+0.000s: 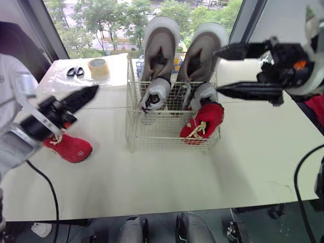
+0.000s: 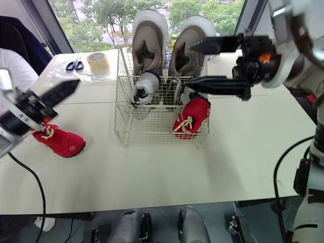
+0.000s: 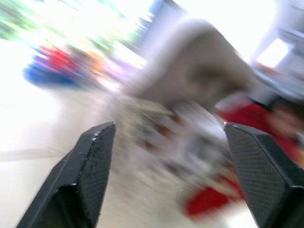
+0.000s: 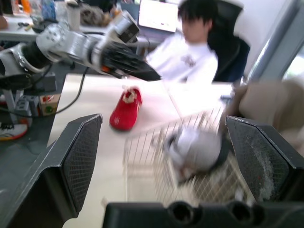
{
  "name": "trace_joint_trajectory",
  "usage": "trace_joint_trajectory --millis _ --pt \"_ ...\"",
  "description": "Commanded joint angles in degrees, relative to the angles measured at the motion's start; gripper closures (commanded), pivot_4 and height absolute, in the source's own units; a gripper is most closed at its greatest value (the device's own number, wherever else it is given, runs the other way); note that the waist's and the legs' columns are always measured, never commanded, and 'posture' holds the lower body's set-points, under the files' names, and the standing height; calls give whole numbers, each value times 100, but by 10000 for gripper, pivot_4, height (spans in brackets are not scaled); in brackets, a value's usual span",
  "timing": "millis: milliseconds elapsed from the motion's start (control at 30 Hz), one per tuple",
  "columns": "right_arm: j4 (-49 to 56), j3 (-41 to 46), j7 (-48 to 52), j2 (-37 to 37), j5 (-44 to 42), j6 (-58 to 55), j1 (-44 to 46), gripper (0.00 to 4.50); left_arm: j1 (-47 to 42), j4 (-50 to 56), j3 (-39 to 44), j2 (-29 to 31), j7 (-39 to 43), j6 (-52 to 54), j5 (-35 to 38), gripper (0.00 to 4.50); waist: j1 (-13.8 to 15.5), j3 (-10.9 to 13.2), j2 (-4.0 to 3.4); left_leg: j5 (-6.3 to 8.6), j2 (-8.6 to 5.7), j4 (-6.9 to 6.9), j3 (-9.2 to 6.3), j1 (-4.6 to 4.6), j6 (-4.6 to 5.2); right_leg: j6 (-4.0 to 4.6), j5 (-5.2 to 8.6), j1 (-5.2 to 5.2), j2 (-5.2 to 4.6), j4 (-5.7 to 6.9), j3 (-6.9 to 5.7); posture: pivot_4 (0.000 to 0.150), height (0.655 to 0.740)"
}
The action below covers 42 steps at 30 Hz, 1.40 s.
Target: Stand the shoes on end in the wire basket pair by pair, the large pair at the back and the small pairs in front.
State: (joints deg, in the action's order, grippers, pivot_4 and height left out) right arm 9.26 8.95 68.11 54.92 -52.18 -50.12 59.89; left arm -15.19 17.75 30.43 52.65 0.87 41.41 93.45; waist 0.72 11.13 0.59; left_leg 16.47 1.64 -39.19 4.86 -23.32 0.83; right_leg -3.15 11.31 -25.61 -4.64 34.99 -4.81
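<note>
A wire basket (image 1: 152,137) stands mid-table. Two large taupe shoes (image 1: 160,45) (image 1: 203,48) stand on end at its back. Two small grey shoes (image 1: 155,94) (image 1: 203,94) stand in front of them. One small red shoe (image 1: 204,121) leans toe-up in the basket's front right corner. The other red shoe (image 1: 71,147) lies on the table left of the basket. My left gripper (image 1: 91,94) is moving, part open, high above and beyond that shoe, pointing toward the basket. My right gripper (image 1: 224,71) is open and empty, raised over the basket's right side.
A tape roll (image 1: 98,67) and scissors (image 1: 75,71) lie at the table's back left. A person in white (image 4: 190,57) sits at the left end of the table. A black cable (image 1: 48,190) hangs over the front left edge.
</note>
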Motion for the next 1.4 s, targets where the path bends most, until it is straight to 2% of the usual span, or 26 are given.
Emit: trace_joint_trajectory --millis 33,133,233,333,400,467,667,833,1067,1167,1333,1367,1400 --pt "38 -392 557 9 -27 -64 265 0 -347 -303 101 455 -1329 30 -892 247 0 0 1 0 0 0 0 0 0 -1 0 0 -1 1 0 1500 7400" --pt "195 -842 1284 130 55 -40 181 0 -369 -467 -83 984 -2823 757 -1536 247 -7 2 4 2 0 2 1 -3 3 -4 -2 -1 -3 -1 0 1500 7400" --pt "-65 -1253 1909 135 431 284 257 0 -25 -764 302 975 -5085 990 345 247 -21 2 4 3 0 5 6 -4 4 -20 -11 -13 -15 8 8 1500 7400" --pt "-367 -1697 2371 149 856 738 410 0 521 -412 490 1324 -6377 1153 923 247 -41 7 13 3 2 7 6 -8 -1 -20 -13 -28 -42 20 13 1500 7400" --pt "-435 -2048 2438 268 974 1066 438 0 787 -162 495 1183 -7282 700 1639 247 -36 8 16 -2 2 7 5 -13 -13 -12 -12 -36 -42 21 10 1500 7400" --pt "-393 -2274 2439 359 920 1146 415 0 968 -1 395 899 -7806 356 1938 247 2 8 14 -4 -3 11 4 -13 -31 4 -5 -37 -53 22 11 1500 7400" --pt "-214 -2257 2439 567 610 1032 329 0 641 -219 -121 347 -7672 79 1955 247 6 5 20 -1 -17 13 5 -13 -48 28 1 -36 -69 21 8 1500 7400" --pt "130 -1919 2420 750 710 804 4 0 387 -919 -510 127 -7281 78 1583 247 -7 4 19 -10 -17 13 8 -13 -32 28 1 -34 -66 18 8 1500 7400" --pt "736 -1250 1850 850 499 226 -509 0 -190 -2324 -891 -277 -6697 397 1017 247 16 1 21 -9 -15 5 5 -5 -21 26 0 -17 -52 21 0 1500 7400" --pt "924 -1013 1666 883 378 16 -658 0 -306 -2603 -893 -308 -6548 618 783 13278 18 -2 25 -9 -15 3 5 -2 -18 22 -2 -13 -46 22 -2 1500 7400" --pt "1062 -838 1533 916 336 -120 -805 0 -263 -2422 -703 -300 -6659 829 730 39672 -7 -4 25 -8 -12 3 5 6 -18 12 -8 -6 -43 22 0 1500 7400" --pt "1067 -821 1519 913 333 -132 -826 0 -218 -2299 -646 -248 -6716 870 751 44027 -7 -4 25 -8 -10 3 4 6 -18 11 -8 -6 -43 23 1 1500 7400" --pt "1062 -809 1515 913 332 -136 -846 0 -178 -2175 -583 -213 -6773 892 809 44605 -4 -4 25 -8 -6 3 3 6 -19 11 -8 -7 -41 24 0 1500 7400"
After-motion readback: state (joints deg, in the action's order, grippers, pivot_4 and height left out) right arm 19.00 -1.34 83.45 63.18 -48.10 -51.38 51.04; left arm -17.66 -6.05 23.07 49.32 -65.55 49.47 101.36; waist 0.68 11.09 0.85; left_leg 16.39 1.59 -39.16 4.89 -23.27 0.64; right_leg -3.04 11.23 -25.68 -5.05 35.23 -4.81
